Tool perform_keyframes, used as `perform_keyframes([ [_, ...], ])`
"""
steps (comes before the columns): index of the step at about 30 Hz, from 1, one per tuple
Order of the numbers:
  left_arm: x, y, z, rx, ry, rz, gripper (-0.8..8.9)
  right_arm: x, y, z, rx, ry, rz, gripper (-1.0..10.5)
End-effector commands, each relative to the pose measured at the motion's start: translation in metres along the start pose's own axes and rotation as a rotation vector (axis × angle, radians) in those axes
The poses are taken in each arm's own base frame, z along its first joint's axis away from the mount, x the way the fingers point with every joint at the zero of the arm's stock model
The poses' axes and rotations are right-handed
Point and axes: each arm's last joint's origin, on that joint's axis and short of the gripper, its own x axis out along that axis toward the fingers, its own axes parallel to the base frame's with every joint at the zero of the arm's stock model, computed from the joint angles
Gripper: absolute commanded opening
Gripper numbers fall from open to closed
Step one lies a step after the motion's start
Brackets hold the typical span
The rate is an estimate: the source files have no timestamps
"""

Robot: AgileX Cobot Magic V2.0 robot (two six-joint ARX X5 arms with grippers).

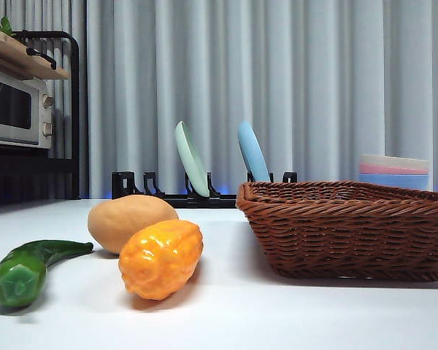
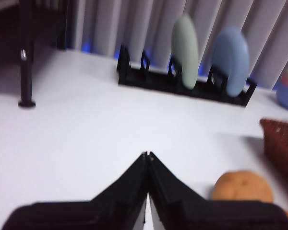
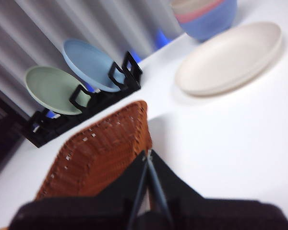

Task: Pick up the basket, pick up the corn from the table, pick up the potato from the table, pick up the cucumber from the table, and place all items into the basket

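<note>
While the corn (image 1: pixel 161 259), potato (image 1: pixel 128 221) and cucumber (image 1: pixel 31 269) lie untouched on the table (image 1: pixel 226 313) beside the empty basket (image 1: pixel 350 227), both the left gripper (image 2: pixel 146 154) and right gripper (image 3: pixel 147 153) hover with jaws together, so every step remains

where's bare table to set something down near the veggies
Free: the strip between the bumpy orange corn and the brown wicker basket, and behind the smooth tan potato toward the black plate rack. Crowded: potato, corn and dark-green cucumber bunch together.
</note>
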Motion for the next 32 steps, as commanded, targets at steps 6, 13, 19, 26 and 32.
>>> perform_keyframes([
  [6, 0.006, -0.012, 0.043, -0.003, 0.127, -0.029, -0.06, 0.017, 0.019, 0.037, -0.103, 0.121, -0.028, -0.2],
  [13, 0.032, -0.023, 0.08, 0.046, 0.239, -0.1, -0.06, 0.059, 0.035, 0.07, -0.195, 0.304, 0.011, -0.2],
  [19, 0.061, -0.029, 0.1, 0.054, 0.381, -0.217, -0.05, 0.098, 0.043, 0.09, -0.25, 0.532, 0.043, -0.2],
  [26, 0.092, -0.031, 0.107, 0.015, 0.527, -0.3, 0.15, 0.131, 0.046, 0.098, -0.265, 0.716, 0.088, 1.1],
  [32, 0.098, -0.031, 0.108, 0.01, 0.542, -0.296, 3.71, 0.144, 0.04, 0.092, -0.251, 0.759, 0.07, 4.1],
])
